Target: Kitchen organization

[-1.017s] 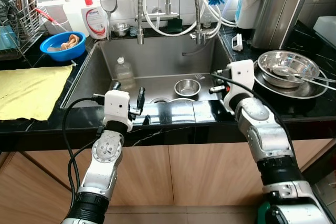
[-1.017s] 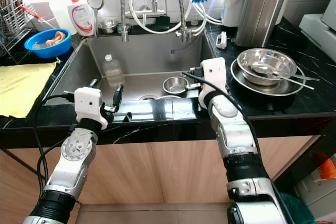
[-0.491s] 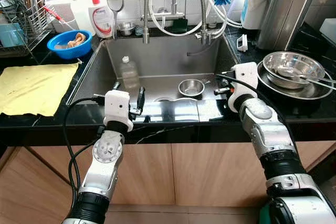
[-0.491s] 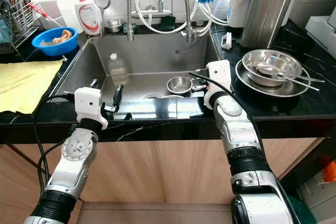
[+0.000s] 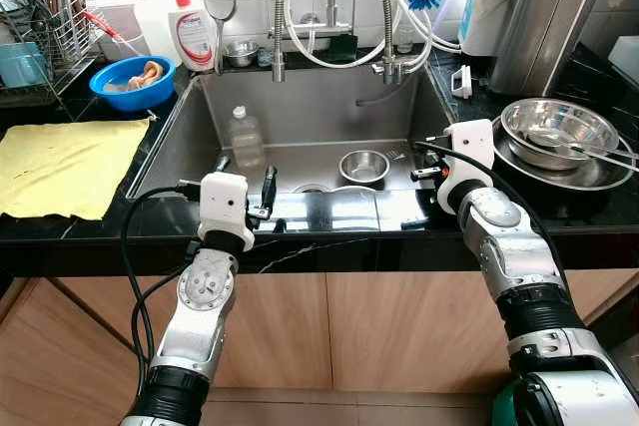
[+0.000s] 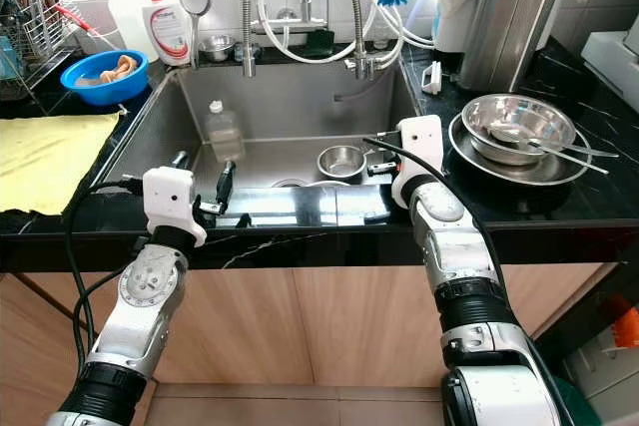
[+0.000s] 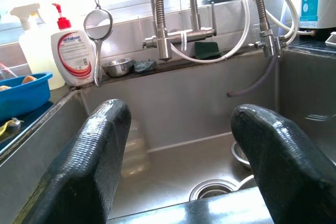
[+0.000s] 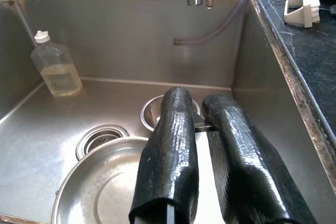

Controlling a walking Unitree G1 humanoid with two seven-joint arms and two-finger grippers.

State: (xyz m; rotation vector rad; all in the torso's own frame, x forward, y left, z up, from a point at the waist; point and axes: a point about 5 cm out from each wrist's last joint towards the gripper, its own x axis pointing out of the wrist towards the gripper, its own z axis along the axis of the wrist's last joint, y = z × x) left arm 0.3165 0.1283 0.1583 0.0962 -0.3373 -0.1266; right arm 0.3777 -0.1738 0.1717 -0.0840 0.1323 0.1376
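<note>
Right gripper [image 8: 202, 129] hangs just inside the sink [image 5: 319, 107] at its front right corner, its two black fingers [image 8: 173, 145] pressed nearly together with a thin metal piece (a utensil handle, as far as I can make out) caught between them, pointing toward the small steel bowl [image 5: 363, 165] on the sink floor. Beneath those fingers lies a wide shallow steel bowl [image 8: 100, 187], close to the drain [image 8: 100, 137].

Over at the front left edge of the sink, the left gripper [image 7: 181, 156] rests above the black counter lip with its fingers [image 7: 89, 166] spread wide and nothing between them.

A clear plastic bottle [image 5: 241, 137] with a white cap stands upright near the sink's back left wall, well apart from both grippers.

On the counter to the right sits a large steel bowl [image 5: 555, 125] nested on a steel plate, with utensils lying across it. To the left, a yellow cloth [image 5: 65, 165] is spread flat, and a blue bowl [image 5: 132, 82] sits behind it beside a dish soap bottle [image 5: 194, 35] with a red pump.
</note>
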